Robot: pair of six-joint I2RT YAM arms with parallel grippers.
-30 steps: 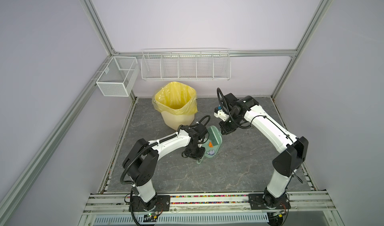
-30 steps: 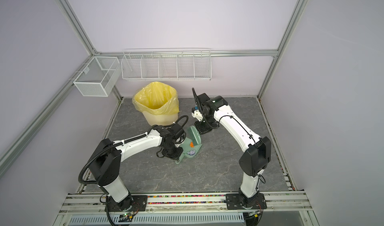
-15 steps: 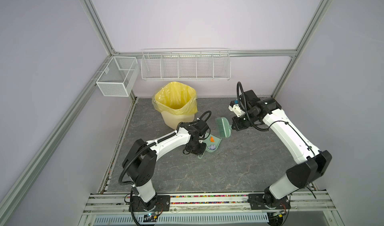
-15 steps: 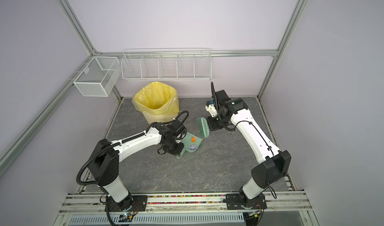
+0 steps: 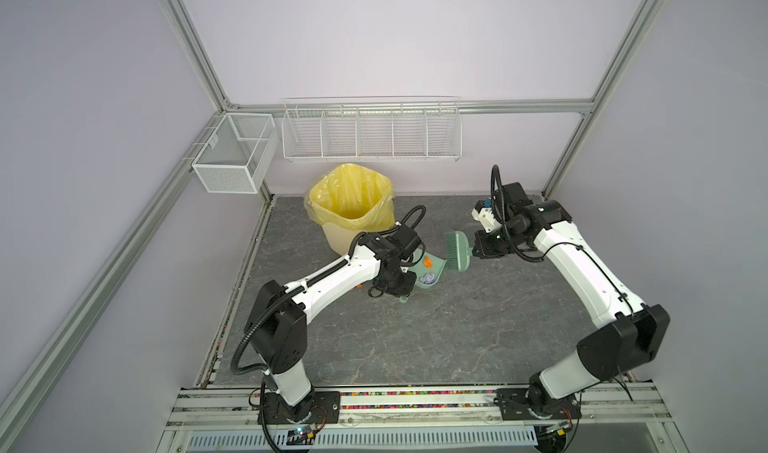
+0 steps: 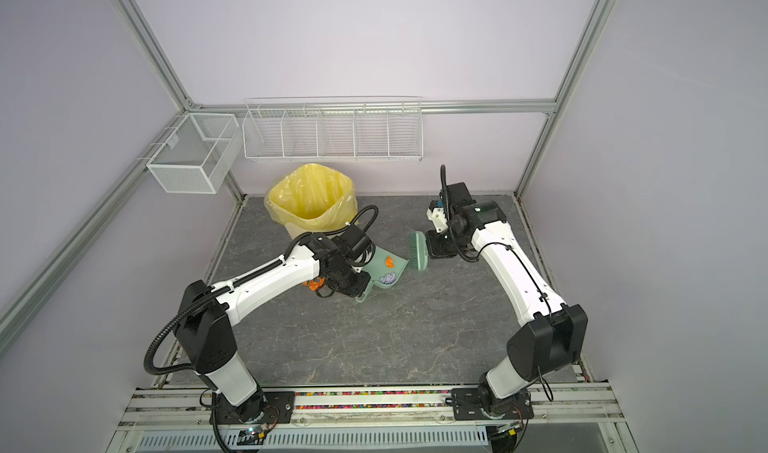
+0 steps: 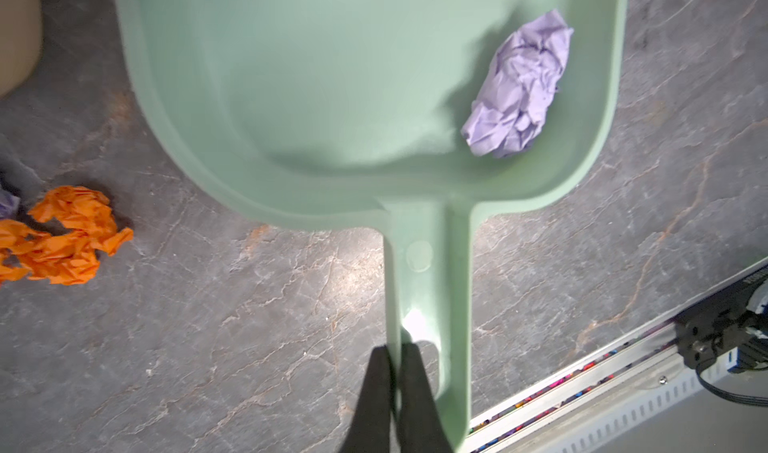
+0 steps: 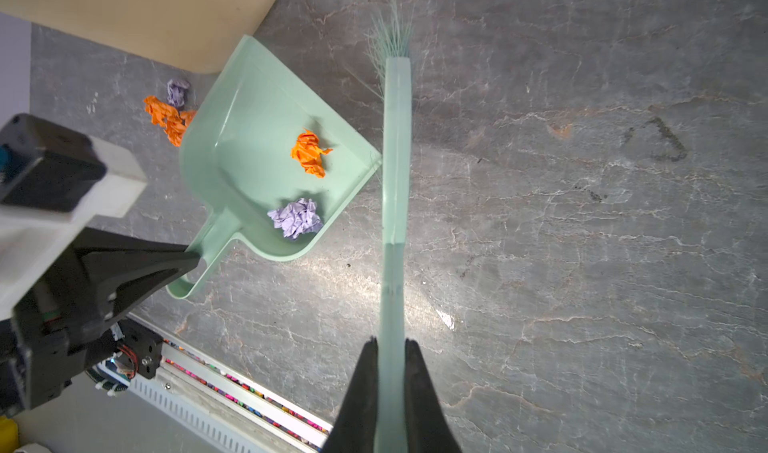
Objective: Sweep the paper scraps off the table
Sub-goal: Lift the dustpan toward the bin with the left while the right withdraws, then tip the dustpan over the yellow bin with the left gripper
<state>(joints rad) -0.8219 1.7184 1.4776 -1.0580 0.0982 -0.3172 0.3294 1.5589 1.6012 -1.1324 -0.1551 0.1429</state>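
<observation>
Several paper scraps (image 8: pixel 166 120) beside dustpan (image 8: pixel 249 135), bin (image 8: pixel 145 14)

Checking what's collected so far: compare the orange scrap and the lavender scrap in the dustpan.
Colour: the orange scrap is bright orange; the lavender scrap is pale purple.
Place: the orange scrap lies nearer the lip, the lavender scrap sits by the handle end of the dustpan.
Shape: the orange scrap is ragged with loose points, the lavender scrap a tighter ball.
Both are crumpled paper inside the pan, not touching.
</observation>
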